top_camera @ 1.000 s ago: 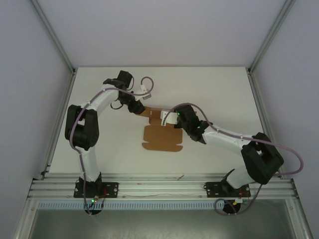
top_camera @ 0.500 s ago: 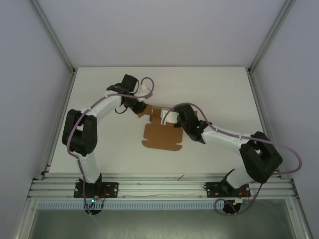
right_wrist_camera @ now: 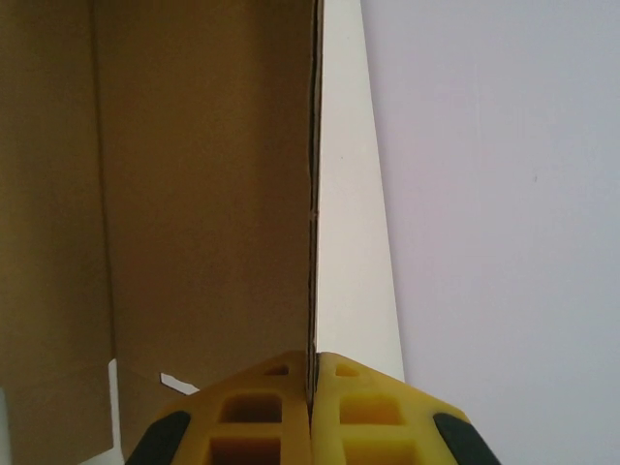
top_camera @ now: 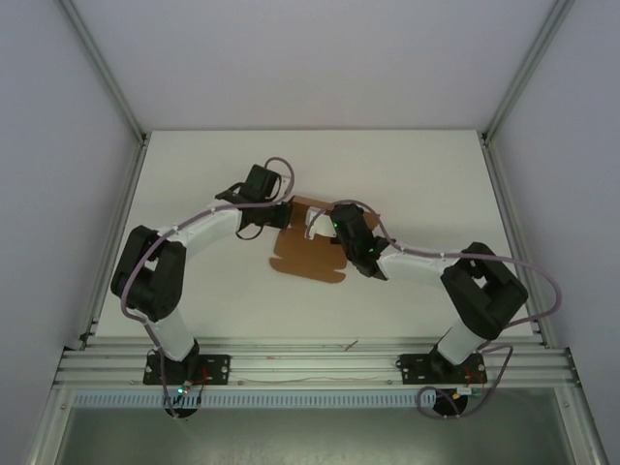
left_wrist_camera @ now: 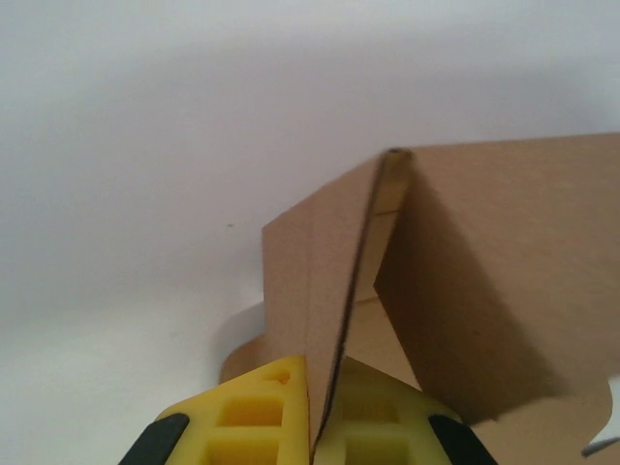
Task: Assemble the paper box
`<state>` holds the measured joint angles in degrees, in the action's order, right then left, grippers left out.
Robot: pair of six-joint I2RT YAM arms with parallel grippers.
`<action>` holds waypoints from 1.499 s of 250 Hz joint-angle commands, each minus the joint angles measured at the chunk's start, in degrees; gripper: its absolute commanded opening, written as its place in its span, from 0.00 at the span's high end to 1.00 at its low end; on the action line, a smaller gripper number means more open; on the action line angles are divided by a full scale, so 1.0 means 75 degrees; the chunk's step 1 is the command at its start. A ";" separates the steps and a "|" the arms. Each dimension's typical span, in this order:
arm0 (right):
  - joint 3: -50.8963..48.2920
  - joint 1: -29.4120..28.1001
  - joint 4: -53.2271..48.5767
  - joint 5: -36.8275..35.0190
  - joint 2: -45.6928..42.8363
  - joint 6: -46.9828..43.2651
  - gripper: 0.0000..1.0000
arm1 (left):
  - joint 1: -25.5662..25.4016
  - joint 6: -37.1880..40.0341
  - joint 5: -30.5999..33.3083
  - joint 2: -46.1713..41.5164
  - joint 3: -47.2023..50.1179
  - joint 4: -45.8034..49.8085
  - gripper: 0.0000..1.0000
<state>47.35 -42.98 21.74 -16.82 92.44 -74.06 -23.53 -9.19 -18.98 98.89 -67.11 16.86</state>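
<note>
paper box (top_camera: pixel 305 258): brown cardbd, matt, thin
table (top_camera: pixel 417 174): white, smooth, matt
right pads (right_wrist_camera: pixel 262 417): yellow plastic, matt

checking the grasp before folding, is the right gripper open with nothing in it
No: in the right wrist view the right gripper is closed on a thin edge of the paper box.

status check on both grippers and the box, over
Left gripper shut on a raised flap of the paper box. Right gripper shut on another panel edge. Box part-folded, not closed. No obstruction seen.
</note>
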 commanded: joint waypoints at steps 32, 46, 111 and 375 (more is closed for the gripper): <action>0.0109 -0.0013 -0.0291 0.0102 0.0059 0.0043 1.00 | -0.0379 -0.1297 -0.0079 -0.0370 0.0319 -0.1422 0.87; 0.0086 0.0005 -0.0278 0.0100 0.0082 0.0009 1.00 | -0.0380 -0.1508 0.0075 -0.0306 0.0397 -0.1547 0.86; -0.0238 0.0199 -0.0436 0.0173 -0.0142 -0.0361 1.00 | -0.0363 -0.1400 0.0579 -0.0654 0.0910 -0.1113 0.57; -0.0589 0.0239 0.0637 0.0154 0.0019 -0.0913 1.00 | 0.1284 -0.0847 -0.0648 0.0807 -0.0262 -0.0355 0.19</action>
<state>43.83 -41.41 24.25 -15.00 91.37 -81.67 -11.42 -18.06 -18.70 105.38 -70.74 13.78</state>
